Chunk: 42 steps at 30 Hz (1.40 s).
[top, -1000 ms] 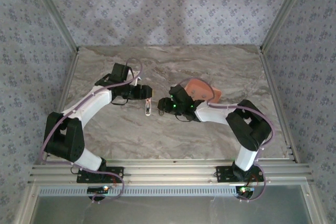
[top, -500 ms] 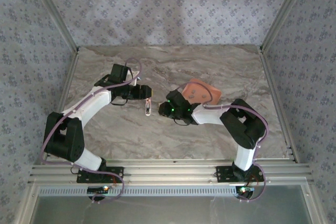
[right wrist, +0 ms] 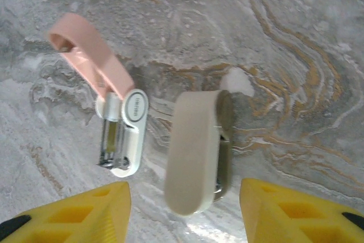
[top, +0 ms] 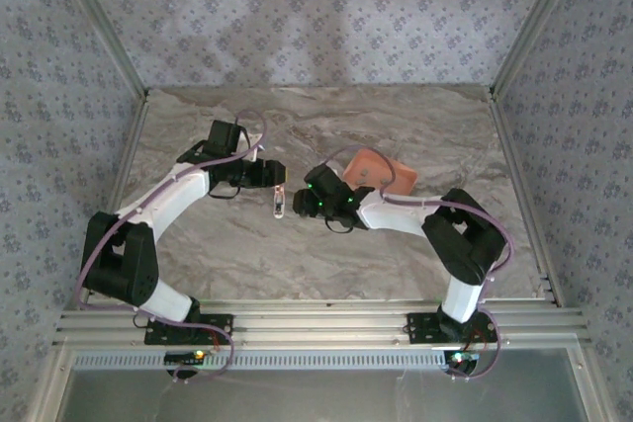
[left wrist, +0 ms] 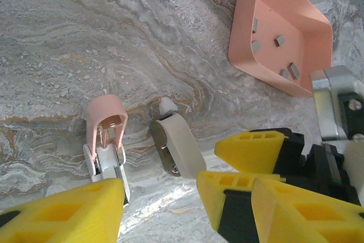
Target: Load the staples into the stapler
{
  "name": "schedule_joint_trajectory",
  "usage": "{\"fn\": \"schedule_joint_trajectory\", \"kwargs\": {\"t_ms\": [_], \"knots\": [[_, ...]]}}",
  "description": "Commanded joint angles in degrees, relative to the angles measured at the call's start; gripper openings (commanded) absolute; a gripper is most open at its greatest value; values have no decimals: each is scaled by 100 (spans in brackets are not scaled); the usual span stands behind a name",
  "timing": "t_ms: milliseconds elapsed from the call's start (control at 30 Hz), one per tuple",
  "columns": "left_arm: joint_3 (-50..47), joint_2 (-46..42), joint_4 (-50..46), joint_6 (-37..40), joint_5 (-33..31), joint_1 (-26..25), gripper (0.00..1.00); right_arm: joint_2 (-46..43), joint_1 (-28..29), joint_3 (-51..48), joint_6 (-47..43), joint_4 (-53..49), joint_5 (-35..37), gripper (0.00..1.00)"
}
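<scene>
Stapler lying open on the surface, between two open grippers.

The stapler (right wrist: 121, 135) is lying on the surface (right wrist: 284, 38) with its pink lid tipping up at the far end and its rail showing; cannot tell whether a strip is sitting in it. Its long axis is running away from the right gripper (right wrist: 183, 197), ahead and left of centre. An off-white piece (right wrist: 193, 152) is lying parallel beside it, in line with the gap. The right gripper's jaws are standing apart, gripping nothing. The left gripper (top: 277, 180), also open, is higher up, well above the stapler. The staples (left wrist: 278, 41) are lying in the tray (left wrist: 240, 27), well apart.
</scene>
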Motion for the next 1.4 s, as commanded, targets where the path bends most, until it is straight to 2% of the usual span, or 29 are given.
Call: {"fn": "schedule_joint_trajectory", "kwargs": {"t_ms": [0,267,667,833,1100,1367], "knots": [[-44,-224,75,49,41,52,61,-63,146,355,-321,-771,511,56],[-131,-363,0,92,-55,87,61,488,394,1210,-585,-1672,946,56],[-261,-495,-10,125,-111,183,61,1030,458,1601,-627,-1954,981,53],[-316,-547,-17,111,-131,217,61,1292,407,1630,-649,-1818,825,46],[-377,-613,-100,185,-187,278,61,1326,393,1775,-819,-1879,1106,29],[-533,-778,-79,159,-218,405,61,1121,155,1848,-1140,-1826,1293,26]]}}
